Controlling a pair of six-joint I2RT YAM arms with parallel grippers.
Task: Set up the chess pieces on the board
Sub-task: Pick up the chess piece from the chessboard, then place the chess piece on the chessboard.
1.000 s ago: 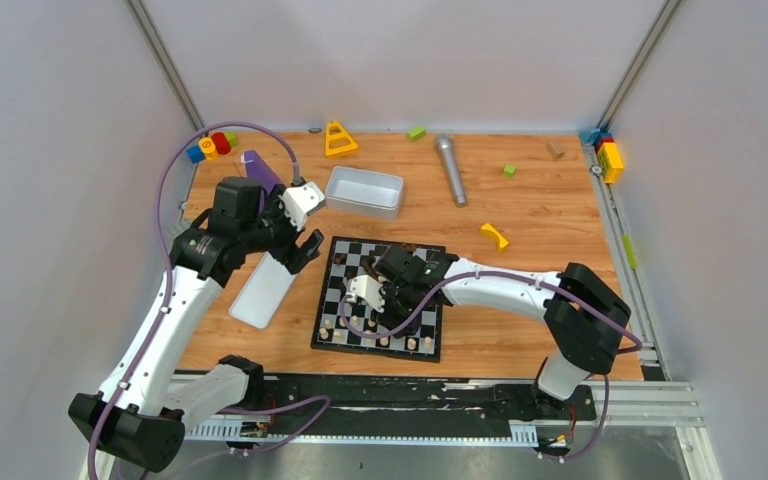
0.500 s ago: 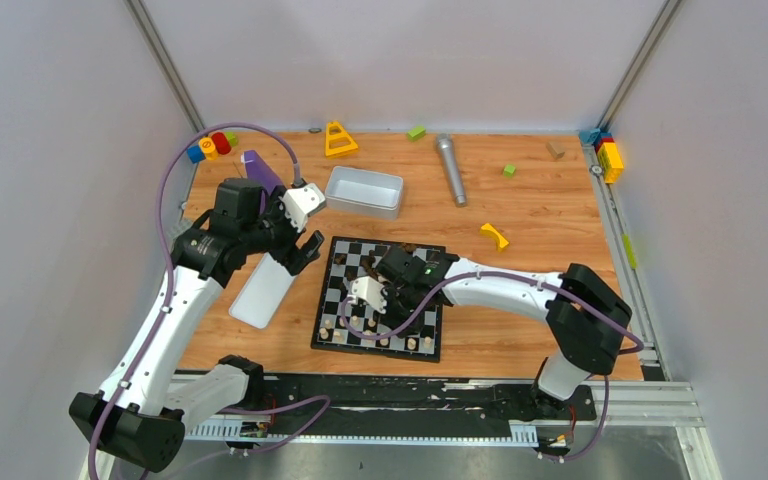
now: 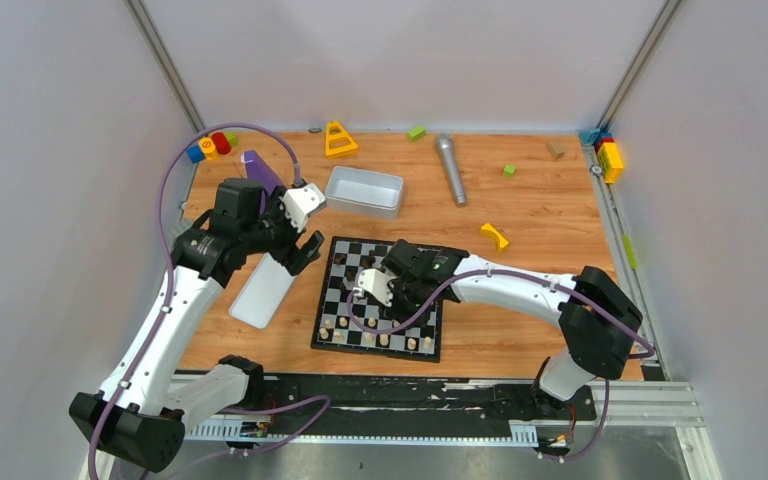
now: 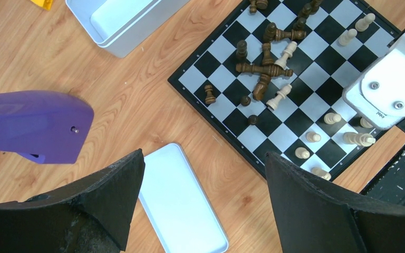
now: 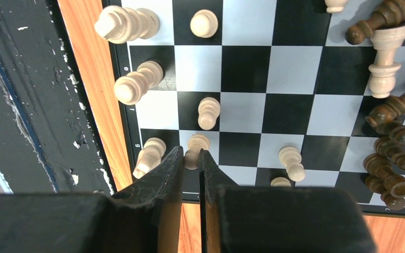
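A pale pawn (image 5: 195, 147) sits between the fingertips of the right gripper (image 5: 191, 154). Its long axis runs straight out along the fingers, head pointing toward the wrist. The fingers are drawn almost together on its upper half, so it looks pinched (whether it is clear of the surface I cannot tell). It is small, turned wood, light beige, with a round knob on top, and it looks like the other pawns around it.

It shows against the squares by the near edge of the board (image 5: 245, 68), close to a corner. Other pale pieces (image 5: 137, 87) stand or lean in that edge's first two rows, so the open squares the pawn could go to lie just beside it, toward that edge. Farther across the board is a heap of fallen pieces (image 4: 266, 68), dark brown and pale mixed, lying at all angles.

The right arm is clearly the nearer one. The left gripper (image 4: 204, 158) hangs off the board's left side, above the wood and a white lid (image 4: 182, 200), with its jaws spread wide and nothing between them.
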